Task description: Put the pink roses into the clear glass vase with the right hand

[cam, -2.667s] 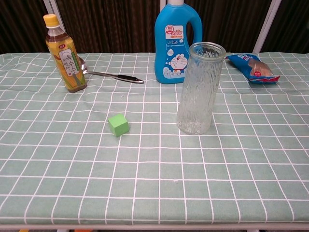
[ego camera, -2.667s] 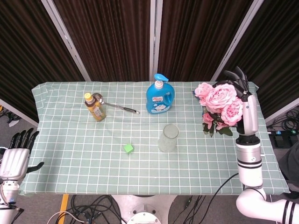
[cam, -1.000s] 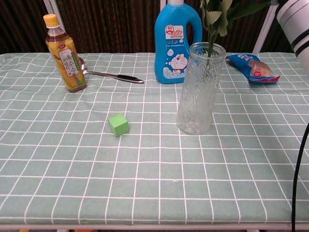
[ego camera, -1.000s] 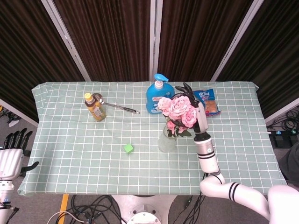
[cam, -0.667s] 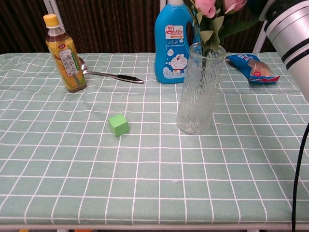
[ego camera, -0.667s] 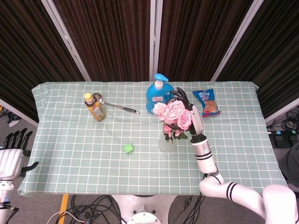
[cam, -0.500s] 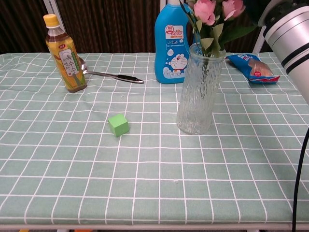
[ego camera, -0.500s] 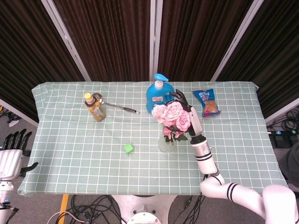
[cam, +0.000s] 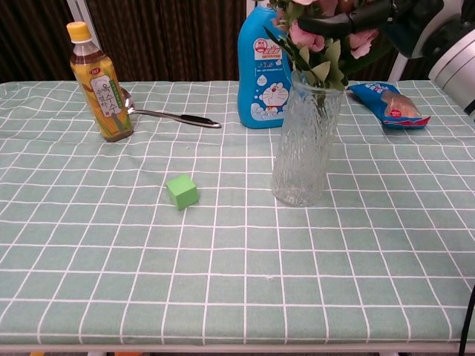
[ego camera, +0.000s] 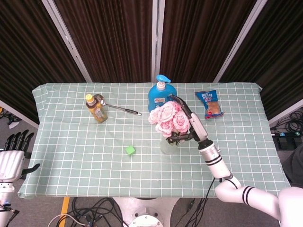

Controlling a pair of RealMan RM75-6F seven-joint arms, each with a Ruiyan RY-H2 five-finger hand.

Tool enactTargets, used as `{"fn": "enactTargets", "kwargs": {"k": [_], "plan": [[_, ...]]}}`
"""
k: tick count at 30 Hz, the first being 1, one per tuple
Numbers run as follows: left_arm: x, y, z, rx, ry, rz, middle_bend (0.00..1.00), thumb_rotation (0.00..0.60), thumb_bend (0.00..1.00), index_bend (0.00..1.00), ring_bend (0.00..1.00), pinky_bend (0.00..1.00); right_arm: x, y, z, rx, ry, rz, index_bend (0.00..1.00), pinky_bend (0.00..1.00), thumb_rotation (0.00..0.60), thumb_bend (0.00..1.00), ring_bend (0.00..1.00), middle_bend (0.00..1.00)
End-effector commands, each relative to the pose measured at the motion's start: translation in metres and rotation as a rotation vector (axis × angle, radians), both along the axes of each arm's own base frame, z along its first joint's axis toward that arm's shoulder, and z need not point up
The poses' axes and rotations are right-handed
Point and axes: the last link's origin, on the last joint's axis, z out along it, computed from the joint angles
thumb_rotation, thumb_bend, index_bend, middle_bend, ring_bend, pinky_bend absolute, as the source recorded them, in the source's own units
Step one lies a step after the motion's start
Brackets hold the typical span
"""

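Roses (ego camera: 166, 118), pink, sit with their stems down inside the clear glass vase (cam: 305, 137), which stands near the middle of the worktop (ego camera: 71, 156). The right robot hand (ego camera: 189, 124) is at the bunch, its dark fingers (cam: 338, 22) lying across the blooms and leaves just above the vase mouth, no longer holding them. Far behind stands a blue detergent bottle (ego camera: 160, 97), with a snack packet (ego camera: 208, 104) to its right. The left robot hand (ego camera: 13, 156) hangs off the near left edge, fingers apart, holding nothing.
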Motion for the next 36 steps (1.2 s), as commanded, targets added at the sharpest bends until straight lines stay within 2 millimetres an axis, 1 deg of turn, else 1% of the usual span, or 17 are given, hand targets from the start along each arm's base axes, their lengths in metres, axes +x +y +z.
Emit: {"fn": "enactTargets", "kwargs": {"k": [1,6,9,12,15,19,23,27,31,34,36], "plan": [[0.0,0.0,0.0,-0.001,0.001,0.0,0.0,0.6,0.0,0.08,0.0,0.06,-0.006,0.001,0.009,-0.015,-0.008,-0.01,0.0,0.0,0.6,0.0,0.0,0.03],[0.002,0.0,0.0,-0.001,0.002,-0.003,0.0,0.6,0.0,0.08,0.0,0.06,-0.022,0.008,0.024,-0.041,0.024,-0.021,0.0,0.0,0.6,0.0,0.0,0.02],[0.004,0.0,-0.001,-0.002,0.006,-0.004,0.0,0.6,0.0,0.08,0.0,0.06,-0.041,0.016,0.034,-0.055,0.117,-0.034,0.0,0.0,0.6,0.0,0.0,0.01],[0.007,0.001,-0.002,-0.002,0.015,-0.012,0.0,0.6,0.0,0.08,0.0,0.06,-0.067,0.026,0.046,-0.1,0.287,-0.055,0.0,0.0,0.6,0.0,0.0,0.0],[0.01,0.001,-0.003,0.001,0.007,-0.019,0.0,0.6,0.0,0.08,0.0,0.06,-0.095,0.042,0.059,-0.144,0.443,-0.097,0.0,0.0,0.6,0.0,0.0,0.0],[0.012,0.002,-0.004,0.002,0.003,-0.025,0.0,0.6,0.0,0.08,0.0,0.06,-0.137,0.068,0.08,-0.193,0.645,-0.208,0.0,0.0,0.6,0.0,0.0,0.0],[0.016,0.004,-0.006,-0.005,0.004,-0.031,0.0,0.6,0.0,0.08,0.0,0.06,-0.168,0.088,0.098,-0.253,0.795,-0.287,0.0,0.0,0.6,0.0,0.0,0.0],[0.017,0.004,-0.007,-0.001,-0.004,-0.034,0.0,0.6,0.0,0.08,0.0,0.06,-0.188,0.109,0.107,-0.281,0.862,-0.363,0.0,0.0,0.6,0.0,0.0,0.0],[0.017,0.001,-0.008,0.0,-0.031,-0.028,0.0,0.6,0.0,0.08,0.0,0.06,-0.205,0.134,0.115,-0.358,0.954,-0.446,0.0,0.0,0.6,0.0,0.0,0.0],[0.017,0.0,-0.008,-0.004,-0.028,-0.033,0.0,0.6,0.0,0.08,0.0,0.06,-0.212,0.145,0.114,-0.366,0.993,-0.483,0.0,0.0,0.6,0.0,0.0,0.0],[0.018,0.0,-0.008,0.0,-0.027,-0.038,0.0,0.6,0.0,0.08,0.0,0.06,-0.216,0.148,0.114,-0.364,1.013,-0.496,0.0,0.0,0.6,0.0,0.0,0.0]]}}
